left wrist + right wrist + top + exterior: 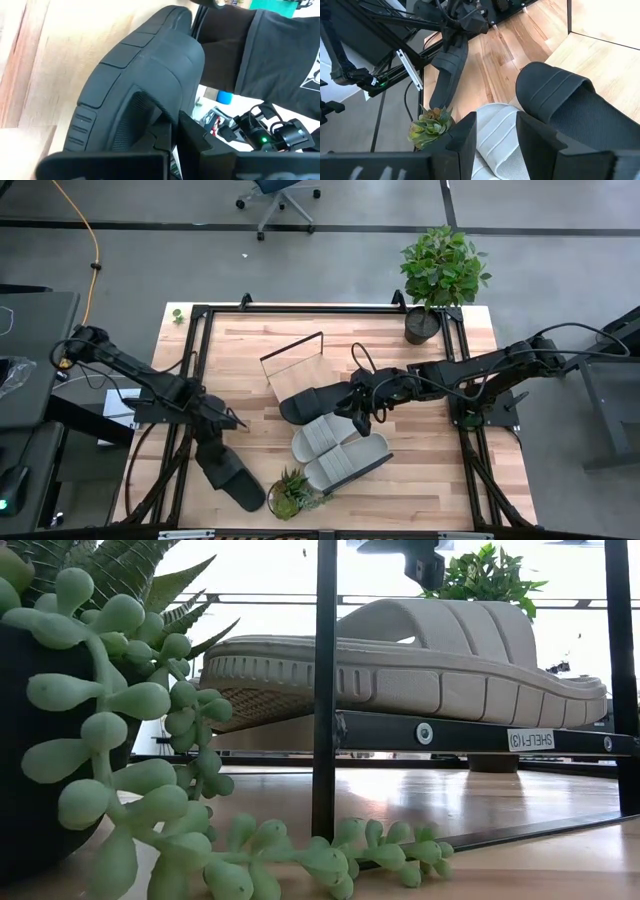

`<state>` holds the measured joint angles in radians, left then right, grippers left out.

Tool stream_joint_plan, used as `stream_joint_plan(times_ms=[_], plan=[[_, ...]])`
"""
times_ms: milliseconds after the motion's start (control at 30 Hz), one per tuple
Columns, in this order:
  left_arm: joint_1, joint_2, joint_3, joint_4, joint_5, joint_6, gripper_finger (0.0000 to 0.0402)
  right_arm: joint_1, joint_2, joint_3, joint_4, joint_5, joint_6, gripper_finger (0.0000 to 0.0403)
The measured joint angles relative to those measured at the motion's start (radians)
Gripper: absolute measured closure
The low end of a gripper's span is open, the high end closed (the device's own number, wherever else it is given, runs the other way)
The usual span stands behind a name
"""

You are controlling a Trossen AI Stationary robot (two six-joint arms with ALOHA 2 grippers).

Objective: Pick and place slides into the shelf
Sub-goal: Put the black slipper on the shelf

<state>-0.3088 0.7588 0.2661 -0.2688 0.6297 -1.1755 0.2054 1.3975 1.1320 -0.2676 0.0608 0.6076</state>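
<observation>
Left pincer (222, 442) clamped on a black slide (232, 472), its long axis diagonal; shelf (300, 375) lies up-right. Right pincer (362, 415) open over the second black slide (312, 402).

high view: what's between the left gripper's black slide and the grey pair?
In the high view, a small succulent sits between the black slide at the left gripper and the grey slides.

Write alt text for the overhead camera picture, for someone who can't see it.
Seen from above, the right end effector reaches over a black slide at the wooden shelf, with two grey slides beside it. The left end effector is at another black slide near a small succulent; a potted plant stands in the far corner.
</observation>
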Motion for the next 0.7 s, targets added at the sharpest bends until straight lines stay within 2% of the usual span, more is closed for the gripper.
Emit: stream_joint_plan(times_ms=[400, 700], plan=[[0.001, -0.200, 0.027, -0.134, -0.095, -0.007, 0.0401, 0.000, 0.000, 0.000, 0.001, 0.013, 0.024, 0.0273], [0.001, -0.339, 0.069, -0.194, -0.221, -0.019, 0.0401, -0.002, 0.000, 0.000, 0.001, 0.032, 0.048, 0.0273]])
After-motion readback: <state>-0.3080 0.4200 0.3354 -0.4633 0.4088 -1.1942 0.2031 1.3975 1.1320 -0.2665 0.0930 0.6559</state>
